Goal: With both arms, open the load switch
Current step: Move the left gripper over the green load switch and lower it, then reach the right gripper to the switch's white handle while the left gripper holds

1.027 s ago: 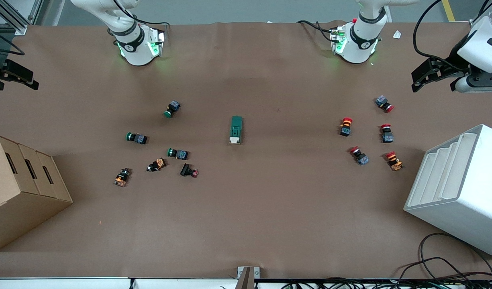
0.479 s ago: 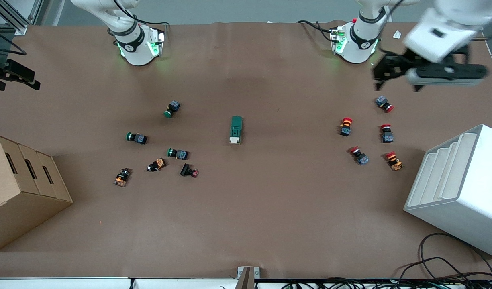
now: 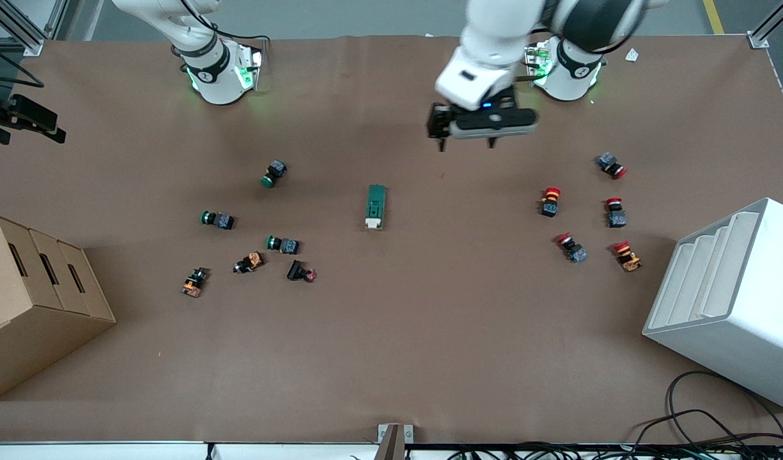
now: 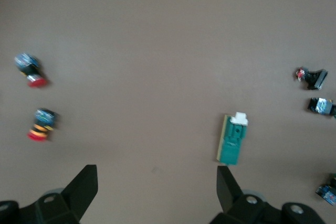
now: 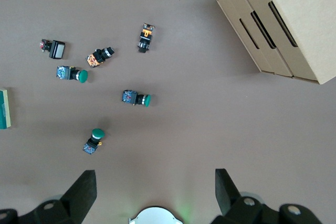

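Observation:
The load switch [image 3: 376, 206] is a dark-green block with a white lever end, lying in the middle of the table. Its white end points toward the front camera. My left gripper [image 3: 466, 145] hangs open over bare table between the left arm's base and the switch, holding nothing. The left wrist view has the load switch [image 4: 233, 140] beside one finger of the left gripper [image 4: 156, 190]. My right gripper [image 3: 27, 124] waits open over the table edge at the right arm's end. In the right wrist view the right gripper [image 5: 156, 192] is empty, and the load switch [image 5: 4, 108] shows only as a sliver.
Green and orange push buttons [image 3: 282, 244] lie scattered toward the right arm's end, red push buttons [image 3: 551, 199] toward the left arm's end. A cardboard box [image 3: 33, 287] and a white stepped rack [image 3: 736, 300] stand at the two ends. Cables [image 3: 704, 428] trail off the front corner.
The left arm has swung in from its end of the table to the middle, near the load switch, with its gripper still open. The right arm has barely moved.

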{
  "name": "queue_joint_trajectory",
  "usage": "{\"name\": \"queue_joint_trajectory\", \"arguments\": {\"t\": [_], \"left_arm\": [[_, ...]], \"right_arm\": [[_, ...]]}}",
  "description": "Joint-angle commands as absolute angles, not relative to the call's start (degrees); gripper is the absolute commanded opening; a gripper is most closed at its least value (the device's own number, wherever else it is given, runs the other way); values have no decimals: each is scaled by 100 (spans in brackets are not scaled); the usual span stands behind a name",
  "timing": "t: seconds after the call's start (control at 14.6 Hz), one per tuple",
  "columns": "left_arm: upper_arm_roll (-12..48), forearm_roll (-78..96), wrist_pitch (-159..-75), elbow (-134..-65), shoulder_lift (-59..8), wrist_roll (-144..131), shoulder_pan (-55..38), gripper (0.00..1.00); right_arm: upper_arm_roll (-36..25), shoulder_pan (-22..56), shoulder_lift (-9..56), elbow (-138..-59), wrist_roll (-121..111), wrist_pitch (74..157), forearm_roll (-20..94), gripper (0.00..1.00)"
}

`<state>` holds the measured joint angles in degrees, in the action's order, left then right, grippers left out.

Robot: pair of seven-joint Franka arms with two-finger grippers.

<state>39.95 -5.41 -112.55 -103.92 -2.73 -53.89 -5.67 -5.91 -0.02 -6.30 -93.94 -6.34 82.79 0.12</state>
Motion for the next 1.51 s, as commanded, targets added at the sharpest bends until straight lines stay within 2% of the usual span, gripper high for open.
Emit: {"name": "queue_joint_trajectory", "arguments": {"t": [0.0, 0.21, 0.55, 0.82, 1.1, 1.44], "left_arm": [[4104, -1175, -11513, -10310, -938, -6421, -1122, 100], [4104, -2254, -11812, -10310, -1746, -8001, -1896, 100], [4104, -4013, -12014, -10318, -2793, -10077, -2715, 100], [4104, -5858, -12120, -10318, -3646, -11808, -3136, 100], [4087, -7187, -12041, -10450, -3911, -12594, -3419, 99], [3902, -8892, -11971, -10863, -4034, -13130, -3533, 99]], "right_arm": [[-633, 44, -668, -9247, -589, 8279, -70, 100], [-650, -17, -397, -9246, -606, 8305, -79, 100], [-668, -193, 1034, -8826, -668, 8341, -166, 100], [-633, 52, 1107, -8850, 144, 8428, -194, 100], [-624, 982, 1195, -9306, 2742, 8902, 130, 100], [-624, 2484, 2361, -9229, 6199, 10227, 817, 100]]}}
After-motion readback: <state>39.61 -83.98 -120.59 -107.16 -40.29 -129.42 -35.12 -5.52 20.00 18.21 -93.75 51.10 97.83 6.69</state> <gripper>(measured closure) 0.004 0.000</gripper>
